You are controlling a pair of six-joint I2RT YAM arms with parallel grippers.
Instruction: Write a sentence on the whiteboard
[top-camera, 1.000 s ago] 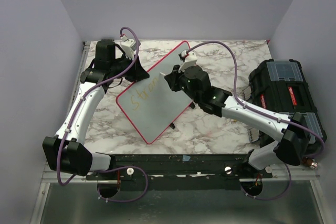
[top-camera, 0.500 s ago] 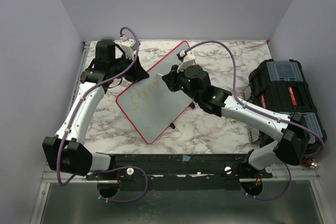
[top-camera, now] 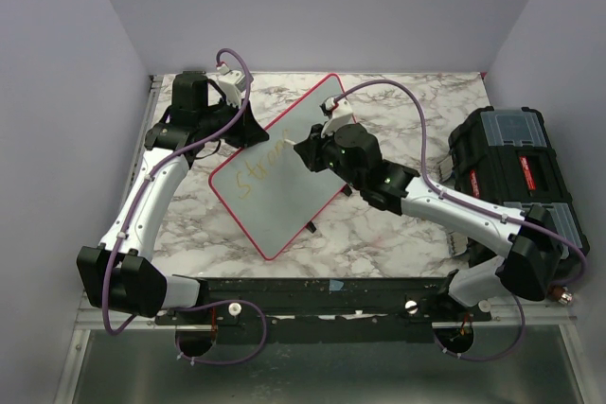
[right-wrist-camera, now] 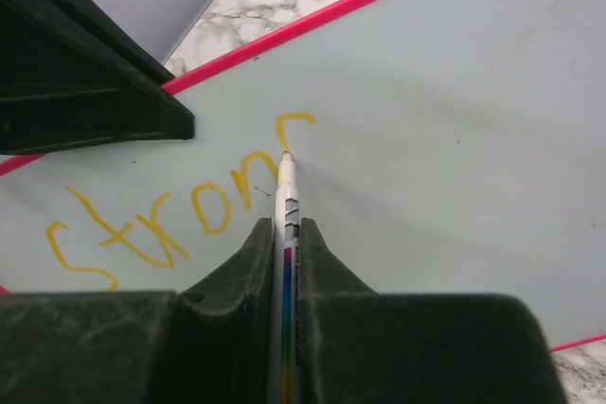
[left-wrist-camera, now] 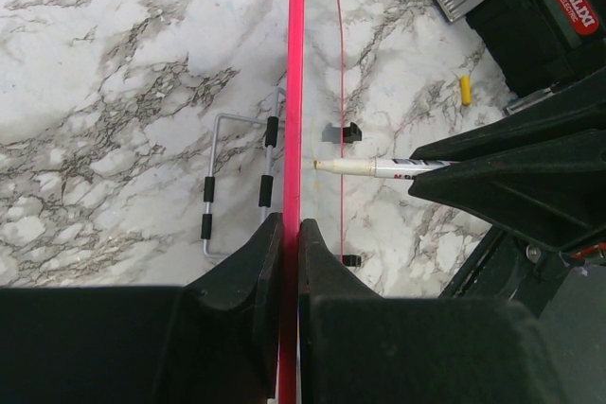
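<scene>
Right wrist: right tool (right-wrist-camera: 286,226) pinches the marker (right-wrist-camera: 287,182), tip on the whiteboard (right-wrist-camera: 426,139); press lightly, curling toward six o'clock, while left tool (left-wrist-camera: 290,226) clamps the rim (left-wrist-camera: 294,92).

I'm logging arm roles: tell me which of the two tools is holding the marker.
The right tool, shut on the marker whose tip meets the sentence; the left tool only clamps the red rim of the whiteboard.
</scene>
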